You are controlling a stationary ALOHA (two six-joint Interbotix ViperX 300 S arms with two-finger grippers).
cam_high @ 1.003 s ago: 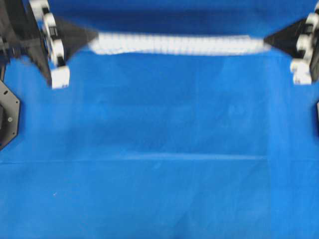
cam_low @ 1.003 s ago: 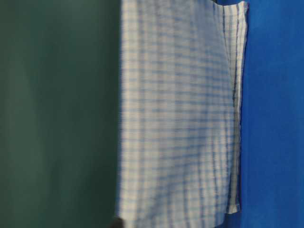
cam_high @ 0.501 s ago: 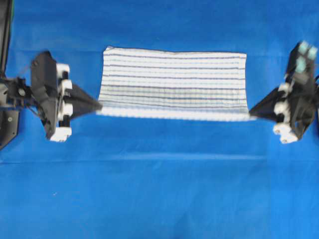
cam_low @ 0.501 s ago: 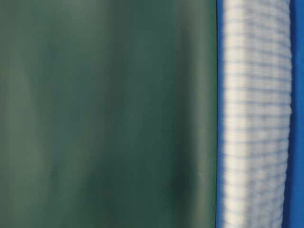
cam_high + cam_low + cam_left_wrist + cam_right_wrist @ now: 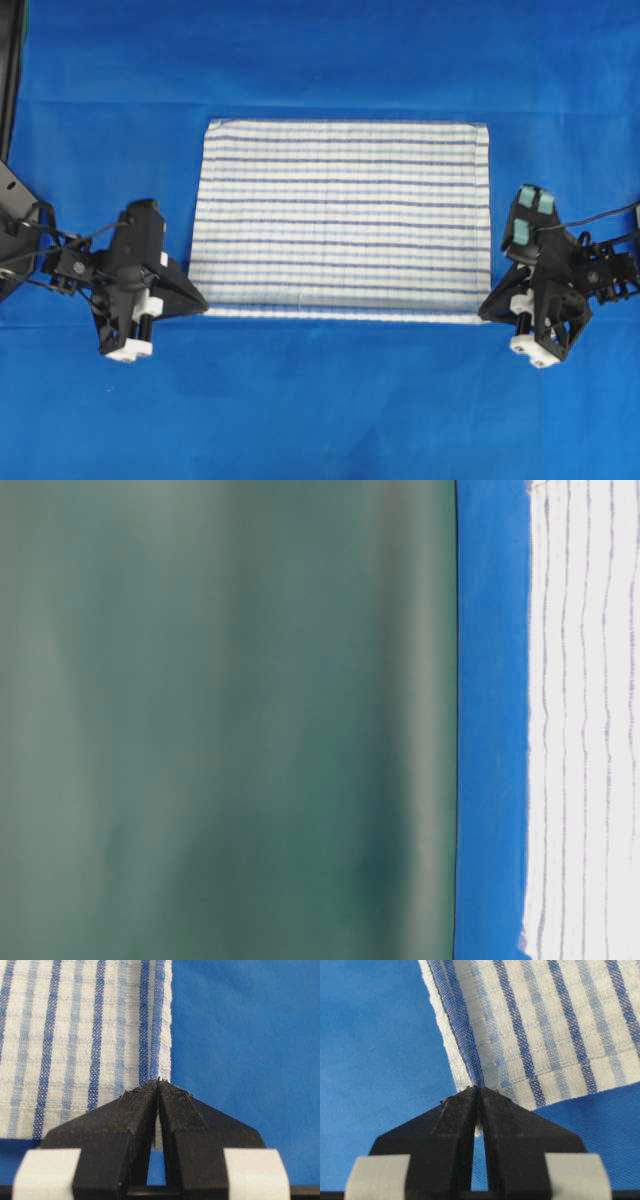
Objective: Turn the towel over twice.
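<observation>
White cotton with thin dark-blue and light-blue stripes, the towel (image 5: 340,215) is lying spread flat on the blue cloth (image 5: 320,400) covering the surface, roughly in the middle of the overhead view, with its near edge running between the two arms. The left end effector (image 5: 200,303) is pinching the near left corner, and in the left wrist view its black fingers (image 5: 135,1115) are pressing together on the hem with only a sliver of fabric showing between them. The right end effector (image 5: 487,310) is doing the same at the near right corner, its jaws squeezing narrowly on the folded edge of the towel in the right wrist view. In the table-level view the towel is lying against the blue cloth in front of a plain green backdrop (image 5: 220,720), with no part hanging in the air. Judging by this, one flip is finishing with the cloth laid out and both corners gripped; how many turns are done cannot be told from here. If another turn is needed, the next move is calling for both arms to be lifting the pinched edge together, carrying it over the far edge at an even pace and keeping the fabric taut so it is not bunching or slipping out of one grip.
</observation>
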